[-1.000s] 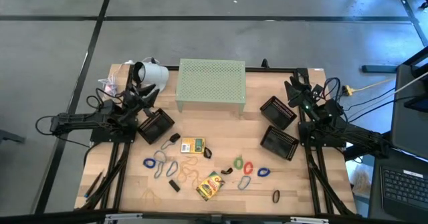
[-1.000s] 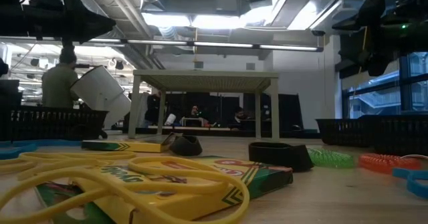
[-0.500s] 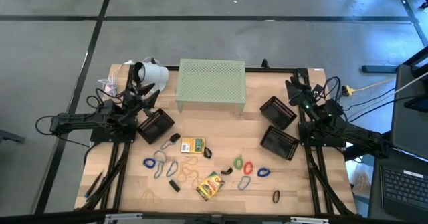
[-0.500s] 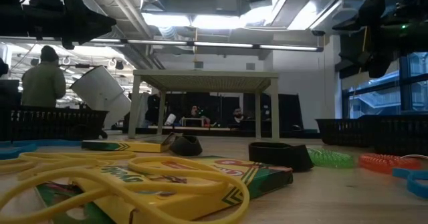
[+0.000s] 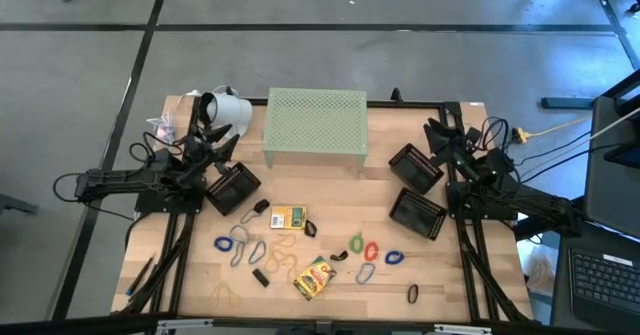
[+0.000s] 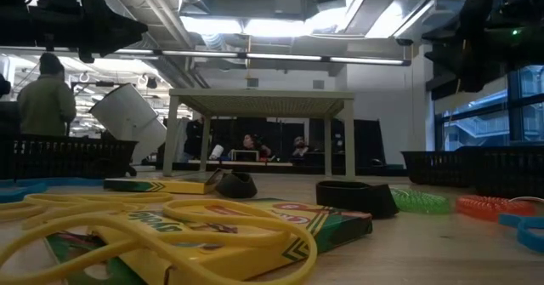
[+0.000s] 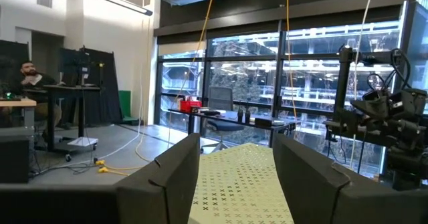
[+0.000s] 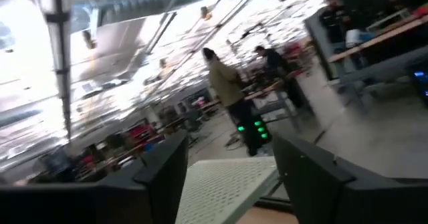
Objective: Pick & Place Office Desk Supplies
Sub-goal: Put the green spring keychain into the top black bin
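Note:
The supplies lie loose on the near half of the table: two yellow-green boxes [image 5: 289, 218] [image 5: 315, 276], blue clip rings [image 5: 228, 242], a green ring [image 5: 356, 243], a red ring [image 5: 371, 249], a grey clip [image 5: 365, 273], tan rubber bands [image 5: 282, 255] and a black piece [image 5: 260, 277]. My left gripper [image 5: 222, 140] [image 7: 235, 177] is open, raised over the left black mesh tray [image 5: 232, 187]. My right gripper [image 5: 437, 133] [image 8: 231, 177] is open, raised beside the right mesh trays [image 5: 415, 167]. Neither touches anything.
A pale green perforated stand [image 5: 315, 125] stands at the far middle. A white cylinder [image 5: 225, 107] lies on its side at the far left. A second right tray [image 5: 417, 212] sits nearer. A black ring [image 5: 412, 293] lies near the right front. People stand in the room behind.
My right gripper has shifted slightly beside the right trays. The supplies lie as before, and a person in the room behind has walked to the side.

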{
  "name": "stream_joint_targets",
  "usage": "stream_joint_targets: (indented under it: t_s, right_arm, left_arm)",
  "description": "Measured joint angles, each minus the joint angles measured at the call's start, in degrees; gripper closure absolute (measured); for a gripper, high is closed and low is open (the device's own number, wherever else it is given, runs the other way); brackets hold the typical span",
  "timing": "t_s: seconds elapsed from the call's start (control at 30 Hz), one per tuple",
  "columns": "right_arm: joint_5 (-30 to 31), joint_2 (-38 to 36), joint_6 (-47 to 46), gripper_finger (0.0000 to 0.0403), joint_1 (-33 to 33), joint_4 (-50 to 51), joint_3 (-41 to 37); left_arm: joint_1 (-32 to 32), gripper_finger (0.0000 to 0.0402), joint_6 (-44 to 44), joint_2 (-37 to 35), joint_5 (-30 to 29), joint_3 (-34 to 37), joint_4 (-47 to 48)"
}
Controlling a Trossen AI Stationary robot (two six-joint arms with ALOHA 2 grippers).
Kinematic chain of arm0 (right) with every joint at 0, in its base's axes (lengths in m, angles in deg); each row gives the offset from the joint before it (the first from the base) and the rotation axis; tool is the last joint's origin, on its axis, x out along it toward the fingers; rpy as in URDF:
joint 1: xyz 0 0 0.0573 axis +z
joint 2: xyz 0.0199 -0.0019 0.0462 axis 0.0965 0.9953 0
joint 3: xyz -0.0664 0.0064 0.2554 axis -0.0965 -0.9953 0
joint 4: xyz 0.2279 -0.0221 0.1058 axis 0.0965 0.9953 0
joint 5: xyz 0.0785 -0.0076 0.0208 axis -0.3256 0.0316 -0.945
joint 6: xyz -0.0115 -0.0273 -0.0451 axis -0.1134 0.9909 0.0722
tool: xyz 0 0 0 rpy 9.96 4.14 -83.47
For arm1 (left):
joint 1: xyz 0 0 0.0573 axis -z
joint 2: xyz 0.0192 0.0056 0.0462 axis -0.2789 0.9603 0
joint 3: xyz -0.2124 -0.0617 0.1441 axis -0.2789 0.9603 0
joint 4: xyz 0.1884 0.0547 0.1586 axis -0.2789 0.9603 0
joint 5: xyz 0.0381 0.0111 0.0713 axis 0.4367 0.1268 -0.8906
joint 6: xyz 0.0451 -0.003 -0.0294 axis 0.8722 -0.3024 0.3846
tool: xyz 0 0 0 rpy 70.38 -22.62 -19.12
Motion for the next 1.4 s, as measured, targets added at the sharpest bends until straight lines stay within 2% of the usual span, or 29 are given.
stream_joint_targets:
  t_s: [0.13,0.27,0.43,0.6,0.7,0.87,1.17,1.4]
  right_arm:
    - [-7.1,0.2,0.4,0.0196,0.0,0.1,0.8]
    - [-6.6,3.5,4.1,0.0196,0.0,7.7,5.6]
    - [-6.1,13.2,6.0,0.0196,0.0,21.2,15.0]
    - [-16.8,24.4,5.6,0.0197,0.1,29.0,21.5]
    - [-23.0,31.4,4.0,0.0197,1.2,29.1,23.9]
    - [-25.9,40.3,4.8,0.0197,4.2,29.7,27.4]
    - [-34.1,49.6,6.6,0.0197,10.7,30.6,32.8]
    - [-33.8,57.0,9.1,0.0197,17.1,30.6,34.9]
  left_arm:
    - [0.0,0.0216,0.0,0.0,0.0,0.0,0.0]
    - [0.0,0.0216,-0.1,0.0,-0.7,0.0,0.0]
    - [0.0,0.0216,-2.1,0.0,-1.9,0.0,0.0]
    - [0.0,0.0216,-2.2,0.0,-1.9,0.0,0.0]
    - [0.0,0.0216,-2.1,0.0,-1.9,0.0,0.1]
    - [0.0,0.0215,-2.0,0.0,-1.2,0.0,0.1]
    - [0.0,0.0215,-2.0,0.0,-1.2,0.0,0.1]
    - [0.0,0.0215,-2.0,0.0,-1.2,0.0,0.1]
